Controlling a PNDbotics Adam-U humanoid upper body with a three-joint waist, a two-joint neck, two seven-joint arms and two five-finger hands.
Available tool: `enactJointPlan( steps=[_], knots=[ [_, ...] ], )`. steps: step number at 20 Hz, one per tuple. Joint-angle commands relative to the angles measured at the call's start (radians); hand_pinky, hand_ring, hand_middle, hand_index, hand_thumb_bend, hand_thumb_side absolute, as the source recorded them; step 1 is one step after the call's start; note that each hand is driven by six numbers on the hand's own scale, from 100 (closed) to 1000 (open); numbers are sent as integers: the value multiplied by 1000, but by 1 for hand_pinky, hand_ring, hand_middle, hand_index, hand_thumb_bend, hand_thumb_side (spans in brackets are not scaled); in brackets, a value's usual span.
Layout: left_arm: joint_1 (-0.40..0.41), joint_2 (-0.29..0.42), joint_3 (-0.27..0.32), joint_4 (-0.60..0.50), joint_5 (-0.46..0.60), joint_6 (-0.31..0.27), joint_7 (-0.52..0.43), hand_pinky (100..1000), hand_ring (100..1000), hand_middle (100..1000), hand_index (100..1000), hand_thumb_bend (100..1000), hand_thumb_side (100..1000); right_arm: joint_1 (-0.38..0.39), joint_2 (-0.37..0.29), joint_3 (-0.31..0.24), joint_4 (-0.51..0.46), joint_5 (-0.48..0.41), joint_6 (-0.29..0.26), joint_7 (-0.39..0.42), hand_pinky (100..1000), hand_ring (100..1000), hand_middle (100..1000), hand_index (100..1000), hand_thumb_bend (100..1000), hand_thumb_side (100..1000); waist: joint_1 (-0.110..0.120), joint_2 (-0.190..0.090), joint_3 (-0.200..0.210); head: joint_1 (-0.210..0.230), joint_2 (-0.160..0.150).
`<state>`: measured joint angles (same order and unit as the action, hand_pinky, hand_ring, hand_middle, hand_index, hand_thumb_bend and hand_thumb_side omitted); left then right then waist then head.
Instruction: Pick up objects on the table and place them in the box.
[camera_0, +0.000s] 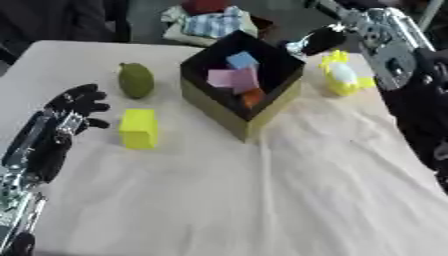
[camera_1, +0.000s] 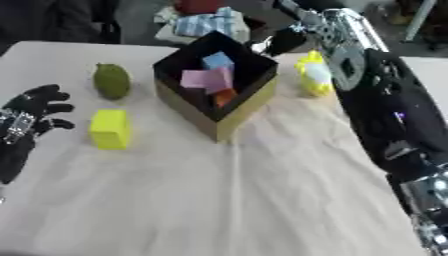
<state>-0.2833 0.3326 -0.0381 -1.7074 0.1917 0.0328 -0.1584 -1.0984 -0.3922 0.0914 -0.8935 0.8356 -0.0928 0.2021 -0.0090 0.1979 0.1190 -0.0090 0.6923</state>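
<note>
A black box with yellow-olive sides stands in the middle of the table, holding blue, pink and orange pieces. A yellow block lies left of it and a green fruit sits behind the block. A yellow and white toy lies right of the box. My left hand rests open at the left edge, just left of the yellow block, touching nothing. My right hand hovers beyond the box's far right corner, next to the toy; its fingers are hard to make out.
A light cloth covers the table, wrinkled in front of the box. A pile of folded cloth and a red thing lies beyond the far edge. My right arm runs down the right side.
</note>
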Motion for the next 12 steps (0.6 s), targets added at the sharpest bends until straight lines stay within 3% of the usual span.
enactJointPlan(
  steps=[1, 12],
  knots=[
    [-13, 18, 10, -14, -4, -2, 4, 655, 774, 748, 857, 435, 623, -16, -42, -36, 46, -25, 25, -64, 779, 802, 849, 959, 489, 397, -14, -12, 4, 7, -15],
    [-22, 16, 10, -24, -4, -4, 2, 654, 774, 748, 858, 437, 623, 5, -64, -93, 197, -72, 98, -185, 771, 800, 842, 955, 486, 386, -13, 12, 36, 5, -25]
  ],
)
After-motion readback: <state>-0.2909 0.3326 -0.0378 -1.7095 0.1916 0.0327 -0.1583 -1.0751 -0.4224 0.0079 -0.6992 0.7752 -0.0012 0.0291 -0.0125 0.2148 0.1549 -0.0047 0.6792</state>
